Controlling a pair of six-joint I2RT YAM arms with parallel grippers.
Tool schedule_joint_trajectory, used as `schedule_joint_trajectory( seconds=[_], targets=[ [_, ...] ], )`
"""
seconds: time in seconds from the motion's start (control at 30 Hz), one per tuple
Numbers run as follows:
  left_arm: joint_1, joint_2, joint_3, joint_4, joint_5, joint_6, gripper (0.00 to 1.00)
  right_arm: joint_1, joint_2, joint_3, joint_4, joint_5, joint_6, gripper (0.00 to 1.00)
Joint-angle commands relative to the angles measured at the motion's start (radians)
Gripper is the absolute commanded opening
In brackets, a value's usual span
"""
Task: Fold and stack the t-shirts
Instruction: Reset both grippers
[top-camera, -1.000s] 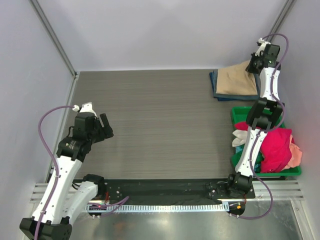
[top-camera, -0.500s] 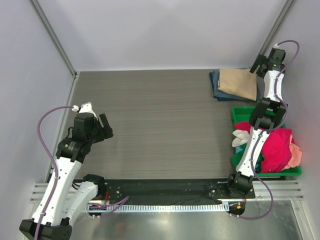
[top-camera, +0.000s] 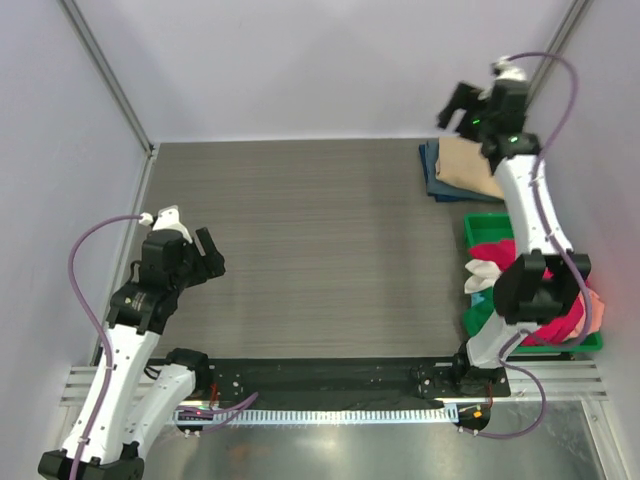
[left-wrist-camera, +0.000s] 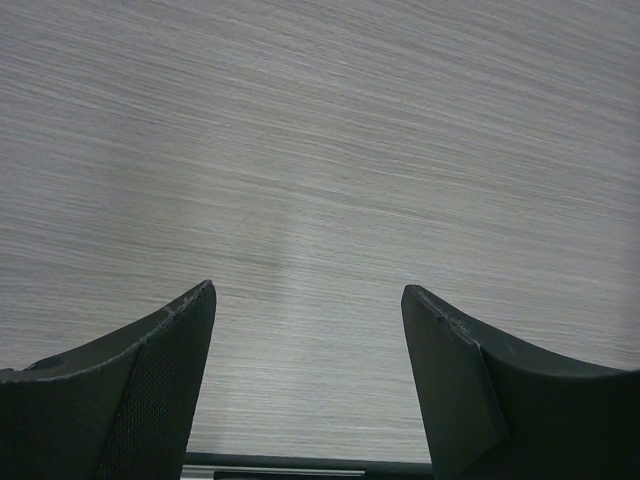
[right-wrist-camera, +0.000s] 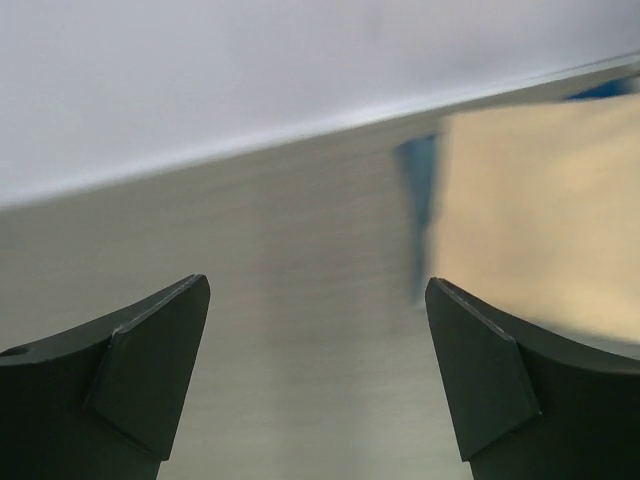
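Three folded t-shirts are stacked at the table's back right: a tan one (top-camera: 466, 166) lies flat on a slate blue-grey one (top-camera: 431, 172), with a darker blue one at the bottom. My right gripper (top-camera: 451, 109) hovers open above the stack's far left corner, holding nothing. In the right wrist view the tan shirt (right-wrist-camera: 545, 215) and the blue-grey edge (right-wrist-camera: 419, 172) lie blurred to the right of my open right gripper (right-wrist-camera: 316, 284). More t-shirts, magenta (top-camera: 491, 252) and peach (top-camera: 595, 311), are heaped in the bin. My left gripper (top-camera: 211, 252) stands open over bare table at the left; its wrist view shows the left gripper (left-wrist-camera: 308, 288) empty.
A green plastic bin (top-camera: 467, 226) stands at the right edge, in front of the stack, with a pale cloth (top-camera: 482, 274) hanging over its left rim. Grey walls close in the back and sides. A black and metal rail (top-camera: 330, 375) runs along the near edge.
My right gripper opened and let go of the tan shirt, which settled flat on the stack. The arm then rose and swung left. The left arm barely moved.
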Motion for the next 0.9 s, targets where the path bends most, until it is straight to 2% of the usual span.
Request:
schedule_joint_trajectory(
  seconds=[0.0, 0.1, 0.2, 0.23, 0.3, 0.4, 0.5, 0.63, 0.73, 0.87],
  targets=[
    [-0.001, -0.027, -0.005, 0.044, 0.017, -0.001, 0.76, 0.224, -0.175, -0.252, 0.102, 0.033, -0.003, 0.96],
    [0.000, -0.043, -0.010, 0.052, 0.034, 0.002, 0.77, 0.356, -0.359, -0.595, 0.232, 0.022, 0.046, 0.96],
    [-0.001, -0.046, -0.010, 0.055, 0.046, 0.004, 0.78, 0.442, -0.516, -0.833, 0.339, 0.087, 0.099, 1.00],
    [-0.001, -0.047, -0.011, 0.058, 0.053, 0.004, 0.78, 0.486, -0.539, -0.869, 0.324, 0.128, 0.149, 1.00],
    [-0.001, -0.041, -0.008, 0.058, 0.056, 0.004, 0.78, 0.502, -0.586, -0.938, 0.271, 0.102, 0.206, 1.00],
    [-0.001, -0.041, -0.008, 0.056, 0.053, 0.004, 0.78, 0.516, -0.655, -1.059, 0.247, -0.074, 0.283, 1.00],
    [-0.001, -0.046, -0.007, 0.053, 0.044, 0.004, 0.78, 0.533, -0.714, -1.148, 0.249, -0.126, 0.355, 1.00],
    [-0.001, -0.049, -0.008, 0.052, 0.033, 0.002, 0.78, 0.534, -0.804, -1.193, 0.223, -0.153, 0.373, 1.00],
    [-0.001, -0.046, -0.007, 0.050, 0.033, 0.002, 0.78, 0.536, -0.884, -1.205, 0.205, -0.124, 0.373, 1.00],
    [-0.001, -0.046, -0.007, 0.050, 0.033, -0.001, 0.78, 0.536, -0.913, -1.193, 0.166, -0.087, 0.372, 1.00]
  ],
)
